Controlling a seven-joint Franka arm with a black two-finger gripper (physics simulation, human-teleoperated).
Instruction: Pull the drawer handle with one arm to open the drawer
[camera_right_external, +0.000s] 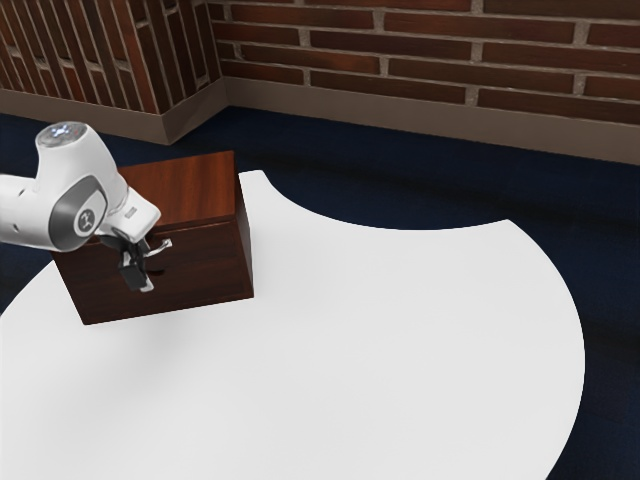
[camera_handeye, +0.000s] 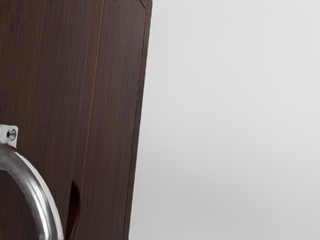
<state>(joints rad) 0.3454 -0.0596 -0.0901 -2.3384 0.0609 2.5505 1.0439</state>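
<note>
There is one brown wooden box (camera_right_external: 190, 190) on the white table (camera_right_external: 400, 350), near the table's far edge. The box has one drawer (camera_right_external: 205, 265) in its front side. The drawer has one shiny silver handle (camera_handeye: 37, 192), bent like a bow, with a small screw plate at its end.

One white arm (camera_right_external: 60, 205) comes in beside the box. Its one black claw (camera_right_external: 143, 262) is right at the front of the box, at the handle. I cannot tell how far open the claw is, or if it has hold of the handle yet.

I think the job is only at the start. The claw is at the handle, so the reach is done. The drawer front looks flat with the front of the box, so it looks shut, or out by just a tiny bit. In the wrist view there is a thin dark line next to the drawer front, but I cannot tell if that is a gap.

What is left is the big part: pull the handle away from the box so the drawer slides out over the table in front of the box.
</note>
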